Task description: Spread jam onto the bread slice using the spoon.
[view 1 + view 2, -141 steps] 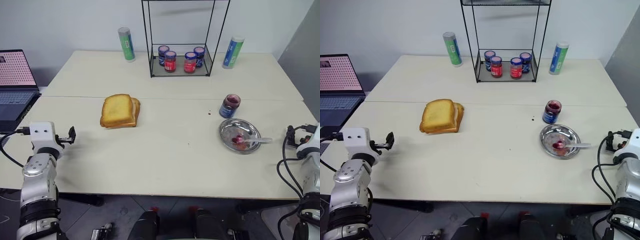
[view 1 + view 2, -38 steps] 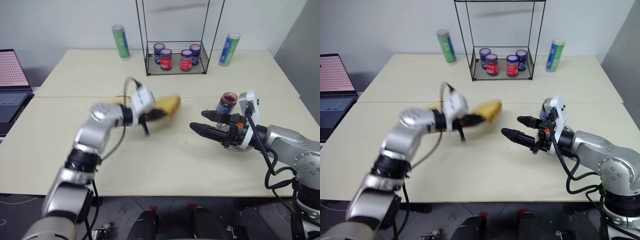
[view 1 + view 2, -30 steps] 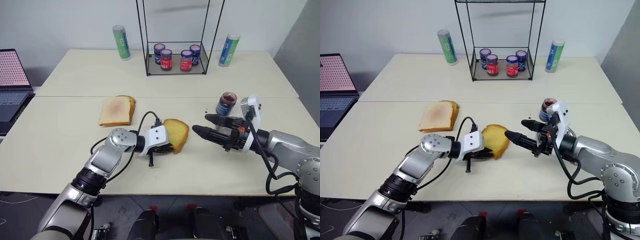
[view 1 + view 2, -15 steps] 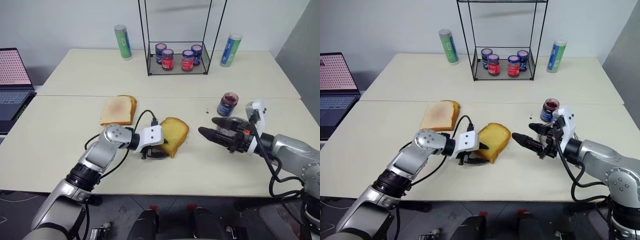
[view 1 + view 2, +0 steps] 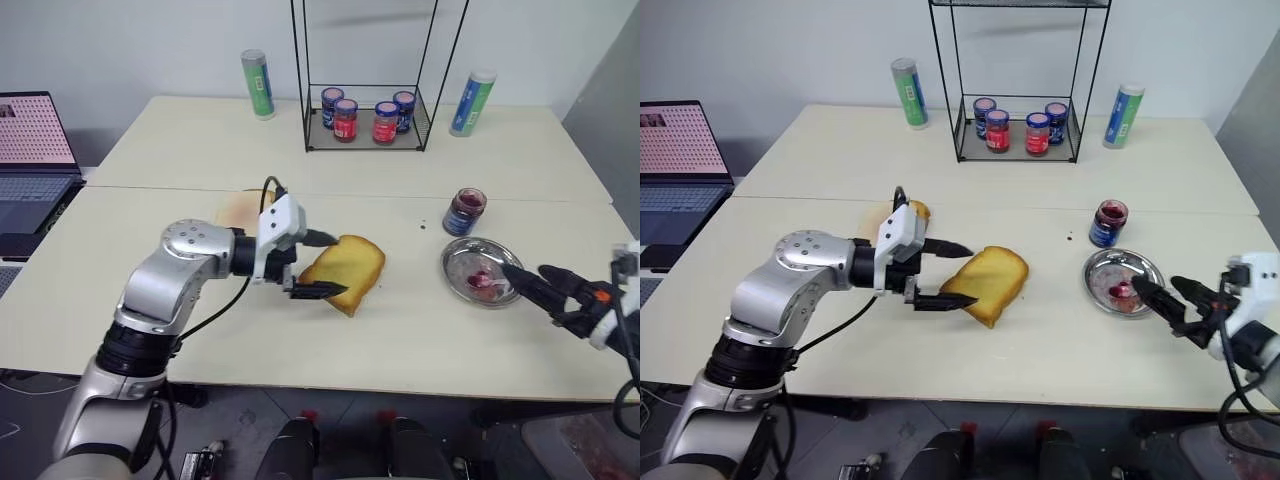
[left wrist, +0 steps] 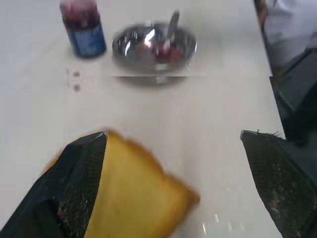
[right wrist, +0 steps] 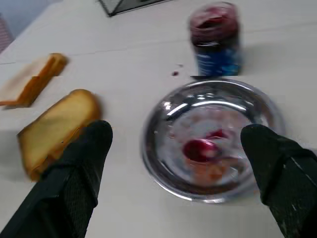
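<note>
Our right claw (image 5: 1167, 298), jaws apart and empty, sits just right of the dish (image 5: 1124, 282) holding the spoon (image 7: 210, 148), handle toward it. Our left claw (image 5: 938, 272), also apart, hovers beside the bread (image 5: 986, 283) mid-counter (image 5: 1040, 350). Jam (image 5: 1104, 223) stands behind the dish.

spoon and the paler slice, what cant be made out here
- Spoon: in the right wrist view its jam-smeared bowl lies in the steel dish; the handle is blurred, its end hidden behind a finger of the right gripper.
- Paler slice: in the left eye view the left gripper and its wrist cover most of it.
- Jar label: text blurred in the left wrist view.
</note>
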You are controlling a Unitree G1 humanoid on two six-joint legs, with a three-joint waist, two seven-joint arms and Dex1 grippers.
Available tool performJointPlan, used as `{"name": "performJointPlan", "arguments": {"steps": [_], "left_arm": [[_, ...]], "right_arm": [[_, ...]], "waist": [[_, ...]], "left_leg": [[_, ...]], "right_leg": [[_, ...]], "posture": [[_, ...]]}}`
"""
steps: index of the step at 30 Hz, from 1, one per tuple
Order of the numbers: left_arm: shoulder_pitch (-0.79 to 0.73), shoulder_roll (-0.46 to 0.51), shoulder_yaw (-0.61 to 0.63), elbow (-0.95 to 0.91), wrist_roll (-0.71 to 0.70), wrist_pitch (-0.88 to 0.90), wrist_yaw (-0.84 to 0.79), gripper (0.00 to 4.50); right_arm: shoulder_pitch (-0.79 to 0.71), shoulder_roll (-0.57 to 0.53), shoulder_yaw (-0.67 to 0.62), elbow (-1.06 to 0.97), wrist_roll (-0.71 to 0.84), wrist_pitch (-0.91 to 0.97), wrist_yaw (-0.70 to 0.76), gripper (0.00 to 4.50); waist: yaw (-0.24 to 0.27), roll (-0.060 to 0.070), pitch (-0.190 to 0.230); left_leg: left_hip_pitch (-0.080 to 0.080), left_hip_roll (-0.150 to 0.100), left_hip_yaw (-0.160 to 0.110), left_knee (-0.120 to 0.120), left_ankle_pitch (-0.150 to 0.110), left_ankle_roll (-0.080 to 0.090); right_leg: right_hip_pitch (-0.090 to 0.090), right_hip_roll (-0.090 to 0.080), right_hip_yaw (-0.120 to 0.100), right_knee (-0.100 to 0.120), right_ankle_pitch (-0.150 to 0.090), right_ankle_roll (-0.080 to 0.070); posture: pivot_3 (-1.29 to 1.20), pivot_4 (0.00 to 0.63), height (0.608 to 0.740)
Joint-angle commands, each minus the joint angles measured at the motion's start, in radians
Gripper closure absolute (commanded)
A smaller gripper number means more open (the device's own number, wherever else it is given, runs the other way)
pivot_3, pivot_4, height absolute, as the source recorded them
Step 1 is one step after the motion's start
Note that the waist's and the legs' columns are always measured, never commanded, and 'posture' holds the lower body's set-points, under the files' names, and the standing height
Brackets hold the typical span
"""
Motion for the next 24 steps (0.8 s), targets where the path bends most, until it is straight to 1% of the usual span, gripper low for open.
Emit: {"name": "performJointPlan", "arguments": {"steps": [1, 3, 6, 9, 14, 18, 24], "left_arm": [[0.008, -0.068, -0.051, -0.029, 0.030, -0.055, 0.073, 0.01], [-0.004, -0.124, -0.069, -0.013, 0.038, -0.070, 0.114, 0.01], [-0.022, -0.198, -0.128, 0.034, 0.086, -0.135, 0.147, 0.01], [-0.034, -0.227, -0.146, 0.050, 0.099, -0.147, 0.158, 0.01], [-0.040, -0.226, -0.144, 0.048, 0.103, -0.146, 0.164, 0.01], [-0.027, -0.209, -0.138, 0.022, 0.101, -0.128, 0.171, 0.01], [-0.022, -0.208, -0.143, -0.010, 0.094, -0.102, 0.197, 0.01]], "right_arm": [[0.030, 0.050, -0.062, 0.016, 0.069, -0.035, -0.069, 0.00], [0.033, 0.087, -0.057, 0.044, 0.058, -0.056, -0.112, 0.00], [-0.045, 0.200, -0.035, 0.137, 0.093, -0.111, -0.243, 0.00], [-0.103, 0.251, -0.009, 0.185, 0.116, -0.133, -0.289, 0.00], [-0.200, 0.326, 0.005, 0.308, 0.135, -0.194, -0.385, 0.00], [-0.236, 0.351, 0.019, 0.364, 0.138, -0.218, -0.394, 0.00], [-0.292, 0.368, 0.038, 0.424, 0.146, -0.248, -0.407, 0.00]], "waist": [[-0.007, 0.000, 0.000], [-0.007, 0.000, 0.000], [-0.005, 0.000, 0.000], [-0.007, 0.002, -0.001], [-0.006, 0.003, -0.002], [-0.006, 0.004, -0.002], [-0.007, 0.004, -0.003]], "left_leg": [[0.001, 0.000, 0.000, 0.000, 0.000, 0.000], [0.001, 0.000, 0.001, 0.000, 0.000, 0.000], [0.001, 0.000, 0.000, 0.000, 0.000, 0.000], [0.001, -0.001, 0.001, 0.000, 0.000, 0.000], [0.001, -0.001, 0.001, 0.000, 0.000, 0.000], [0.000, -0.001, 0.001, -0.001, 0.000, 0.000], [0.000, -0.001, 0.001, -0.001, 0.000, 0.000]], "right_leg": [[0.000, 0.001, 0.000, 0.000, 0.000, 0.000], [0.000, 0.002, 0.001, 0.000, 0.000, 0.000], [0.001, 0.002, 0.000, 0.000, 0.000, 0.000], [0.000, 0.001, 0.001, 0.000, 0.000, 0.000], [-0.001, 0.001, 0.002, 0.001, 0.000, 0.000], [-0.001, 0.001, 0.002, 0.000, 0.000, 0.000], [-0.001, 0.002, 0.002, 0.001, 0.000, 0.000]], "posture": [[0.00, 0.150, 0.740], [0.00, 0.150, 0.740], [0.00, 0.150, 0.740], [0.00, 0.150, 0.740], [0.00, 0.150, 0.740], [0.00, 0.150, 0.740], [0.00, 0.150, 0.740]]}}
